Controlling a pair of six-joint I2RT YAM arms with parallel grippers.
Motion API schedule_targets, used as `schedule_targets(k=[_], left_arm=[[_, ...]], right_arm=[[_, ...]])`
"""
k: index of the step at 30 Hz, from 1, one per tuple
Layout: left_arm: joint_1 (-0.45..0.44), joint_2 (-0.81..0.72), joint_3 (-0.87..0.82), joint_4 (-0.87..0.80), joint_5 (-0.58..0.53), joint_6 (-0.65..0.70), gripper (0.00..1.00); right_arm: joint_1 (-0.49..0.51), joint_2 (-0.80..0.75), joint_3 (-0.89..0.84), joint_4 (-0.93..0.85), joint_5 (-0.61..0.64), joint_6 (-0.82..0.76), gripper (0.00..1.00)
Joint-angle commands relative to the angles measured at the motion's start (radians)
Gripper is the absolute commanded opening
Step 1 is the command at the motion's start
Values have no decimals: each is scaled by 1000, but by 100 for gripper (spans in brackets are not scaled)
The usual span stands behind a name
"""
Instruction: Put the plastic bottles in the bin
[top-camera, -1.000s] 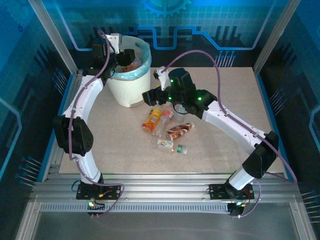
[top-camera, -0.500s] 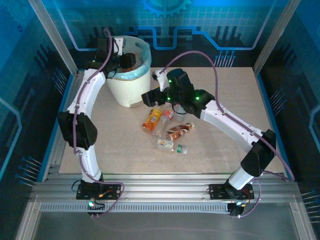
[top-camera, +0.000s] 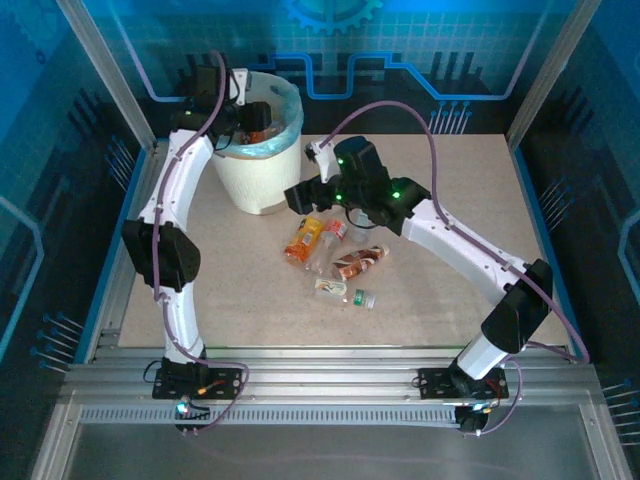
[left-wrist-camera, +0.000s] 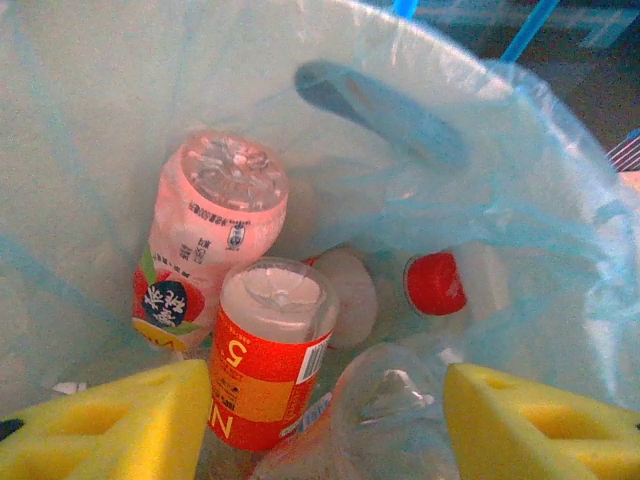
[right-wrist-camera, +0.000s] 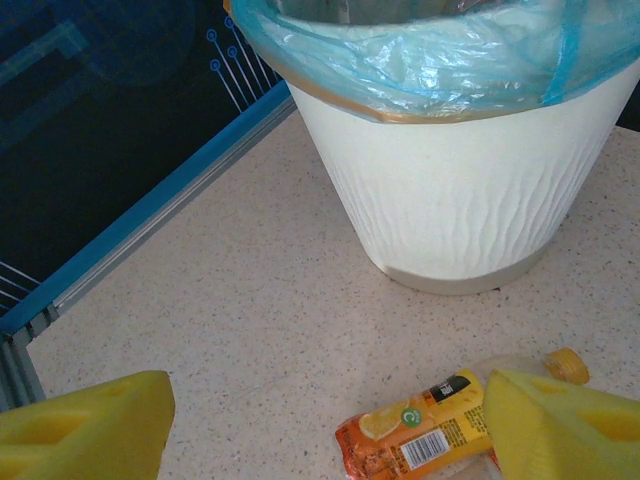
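Observation:
My left gripper (top-camera: 250, 115) hangs over the bin (top-camera: 262, 170), open, its yellow fingers (left-wrist-camera: 100, 425) spread wide above the blue liner (left-wrist-camera: 520, 200). Below it several plastic bottles lie in the bin: a pink-labelled one (left-wrist-camera: 210, 230), a red-orange one (left-wrist-camera: 265, 360), a clear one (left-wrist-camera: 400, 420) and a red cap (left-wrist-camera: 435, 283). My right gripper (top-camera: 300, 195) is open, high over the table in front of the bin (right-wrist-camera: 470, 200). An orange-labelled bottle (right-wrist-camera: 425, 435) lies on the table below its right finger (right-wrist-camera: 560, 430). More bottles lie on the table: the orange one (top-camera: 304, 238), a brown-red one (top-camera: 358, 262) and a green-capped one (top-camera: 340, 292).
The bin stands at the back left of the speckled table (top-camera: 450, 180). A blue rail (right-wrist-camera: 150, 210) edges the table's left side. Aluminium posts and dark blue walls enclose the workspace. The right arm (top-camera: 470, 250) crosses the right half of the table.
The left arm's elbow has swung right and its wrist has shifted further over the bin. The right gripper has barely moved.

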Motion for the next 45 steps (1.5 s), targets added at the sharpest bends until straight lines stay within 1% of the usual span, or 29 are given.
schedule_targets(k=[1,4,7,9,12,14,16,18,21,24,28,31,34,38,41,45], left_arm=[[1,-79,50,-1,-22,-45,65],[-3,-156,23,27,-27,-54,65],[-25,-259,-67,76,-14,-28,65],[-55,-344,-167,126,-7,19,66],[-113,-496,-379,238,10,100,67],[-152,-600,-528,326,47,146,68],[-185,-687,-653,375,99,192,69],[-208,-763,-762,399,142,229,69],[-221,-864,-907,434,165,245,70],[-222,-946,-1024,446,135,251,69],[-222,-1040,-1159,447,54,231,71],[-222,-1099,-1247,450,-12,197,71],[-220,-1155,-1318,454,-50,194,73],[-220,-1216,-1354,460,-110,196,73],[-221,-1248,-1367,478,-151,183,74],[-221,-1281,-1384,494,-170,171,75]], right_arm=[[-14,-6,49,-44,39,7,83],[-23,-20,43,-65,82,9,83],[-46,-22,39,-112,116,29,83],[-65,-18,37,-155,129,46,83],[-99,-9,28,-223,149,78,83],[-122,-4,17,-263,148,106,84],[-135,1,4,-287,144,136,83],[-132,8,-7,-294,127,163,82],[-105,42,-11,-300,114,214,81],[-56,104,20,-325,130,256,81],[14,211,81,-353,179,301,81],[55,308,159,-391,194,349,81],[89,393,235,-431,225,395,82],[116,470,299,-462,294,456,83],[119,506,310,-449,286,480,83],[122,544,322,-449,279,509,82]])
